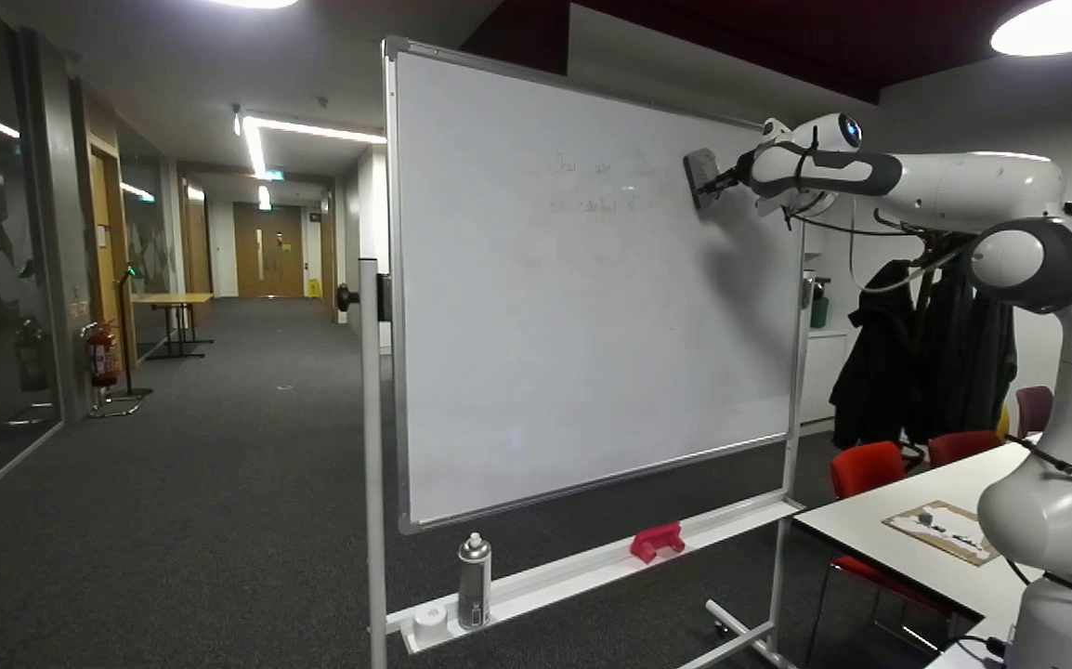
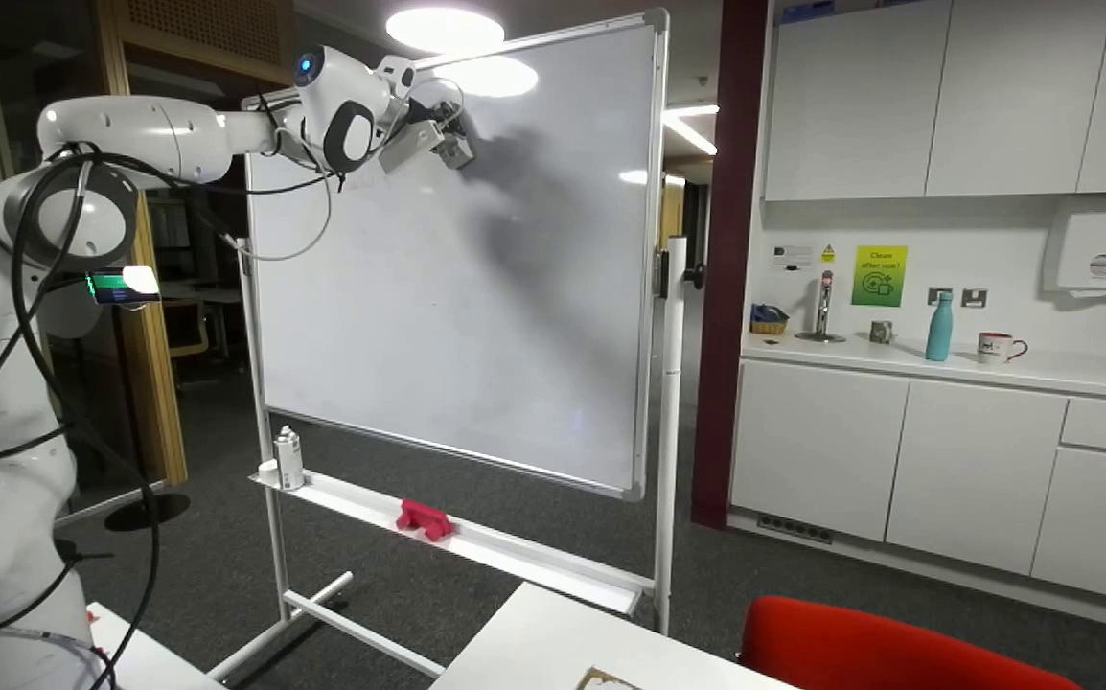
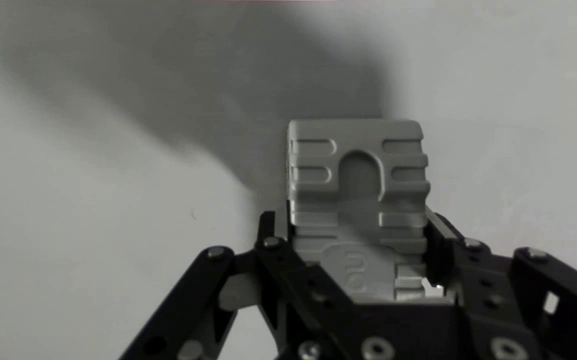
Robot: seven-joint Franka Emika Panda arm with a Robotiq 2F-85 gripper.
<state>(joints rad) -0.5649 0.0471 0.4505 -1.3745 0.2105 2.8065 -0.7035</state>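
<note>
1. I have the grey eraser [image 3: 358,200] up at the whiteboard [image 1: 582,353], near the upper corner on the arm's side; whether its dark underside presses on the surface or sits just off it, I cannot tell.
2. In my wrist view its long axis runs up the picture, the square, round-cornered far end pointing away from me. In an exterior view that axis stands nearly upright, its top leaning slightly away from the arm [image 1: 973,186].
3. My claw [image 3: 359,222] is closed on the eraser, one finger along each long side, parted only by its width.
4. The near end is hidden by the claw's black linkage. The raised lettering reads sideways, and I see only part of it.
5. In an exterior view the wrist [image 2: 352,105] and claw crowd the eraser, so its outline is hard to make out.
6. A blurred shadow [image 3: 218,75] spreads beyond the far end; the writing [image 1: 596,186] is too faint to read.
7. Below, the tray [image 1: 564,578] carries an upright spray can [image 1: 474,581], a red holder [image 1: 658,542] and a small white object I cannot identify.
8. The desk [image 1: 856,522] is cut off at the frame's edge.
</note>
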